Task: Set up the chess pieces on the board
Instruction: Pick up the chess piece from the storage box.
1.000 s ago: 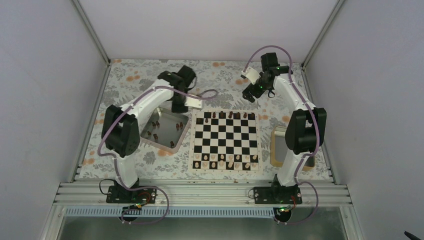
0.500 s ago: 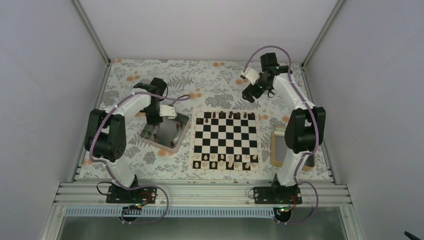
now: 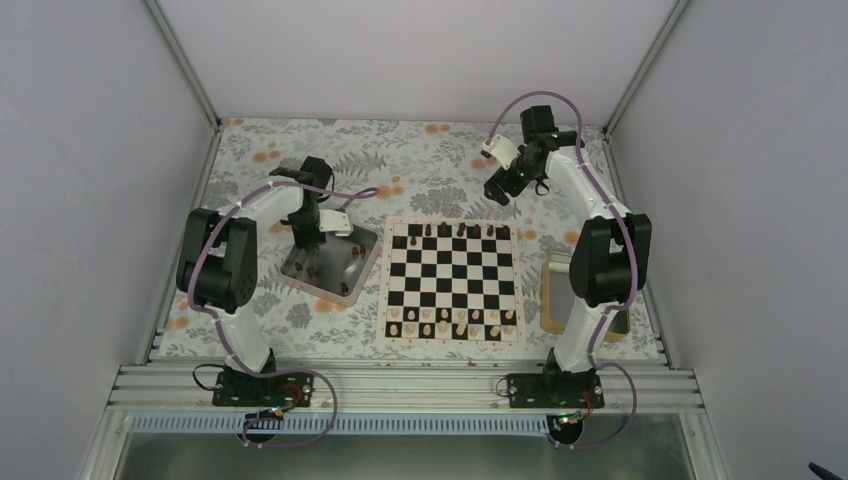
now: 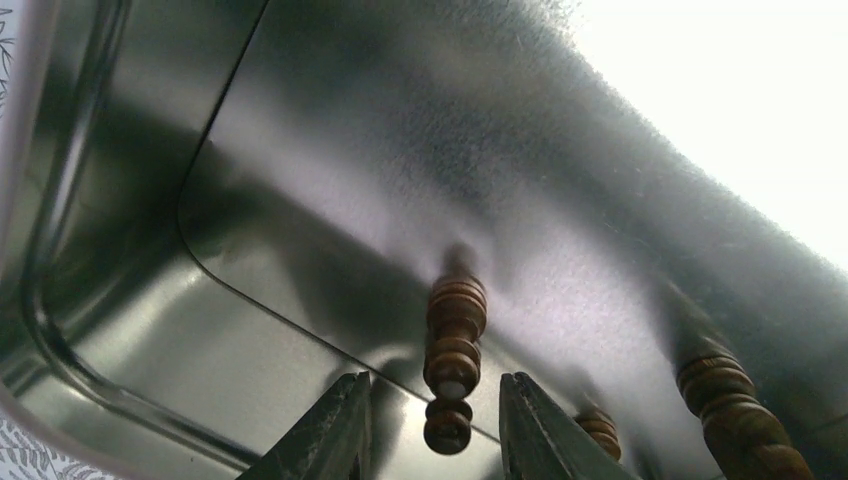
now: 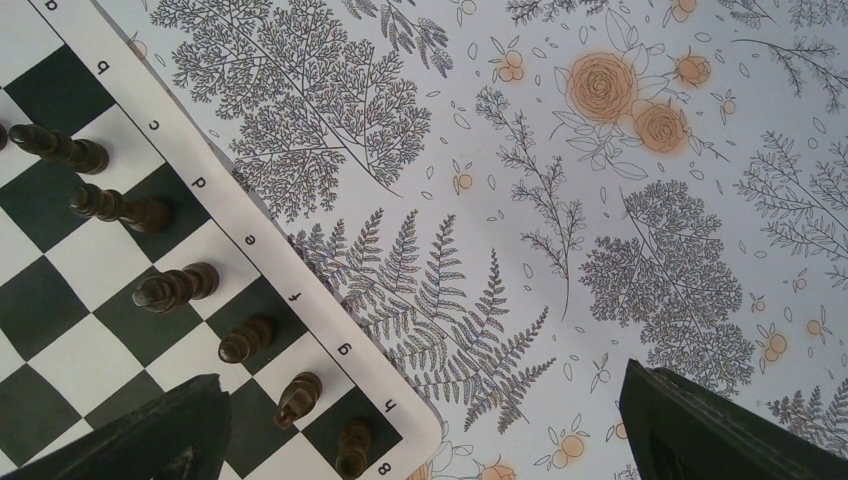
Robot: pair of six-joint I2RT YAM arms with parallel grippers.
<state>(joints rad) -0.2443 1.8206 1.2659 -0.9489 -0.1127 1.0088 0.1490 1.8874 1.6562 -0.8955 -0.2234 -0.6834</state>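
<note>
The left gripper [image 4: 432, 380], fingers partly spread, straddles a dark brown chess piece [image 4: 455, 330] standing in the metal tray [image 4: 150, 300], with a gap showing on either side of it. The right gripper [image 5: 422, 378], jaws spread wide and empty, hangs over the flowered tablecloth [image 5: 600, 200] at the far right corner of the board [image 3: 452, 282], where dark chess pieces [image 3: 450, 230] line the far row and pale pieces [image 3: 450, 322] the near.

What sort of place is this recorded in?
Probably a lab robot cell: plain walls on an aluminium frame enclose a cloth-covered table; the left arm and right arm are bolted to a rail at its edge.
</note>
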